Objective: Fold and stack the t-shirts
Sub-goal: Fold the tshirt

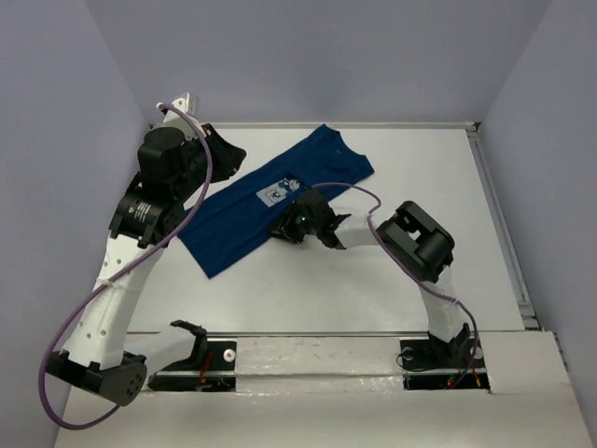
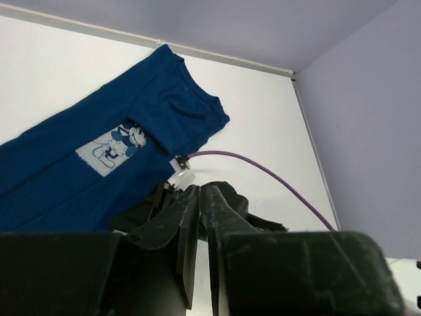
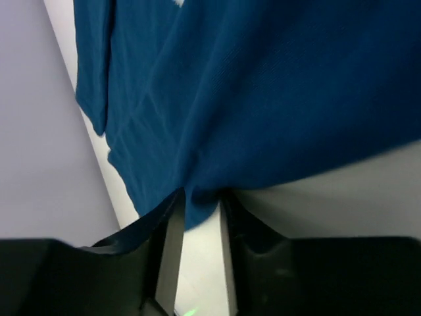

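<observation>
Here my right wrist view shows the right gripper (image 3: 197, 214) pinching the t-shirt (image 1: 280, 196) edge; from above, its arm hides that. My left gripper (image 2: 199, 217) is together, holding nothing, above the counter (image 1: 420, 271).

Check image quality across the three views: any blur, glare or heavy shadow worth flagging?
Top external: even light, sharp, soft shadows under the arms, no glare on the table. Left wrist: t-shirt and its print crisp; the left gripper close up and dark. Right wrist: cloth fills much of the upper frame, soft and slightly blurred; the right gripper in shadow.
</observation>
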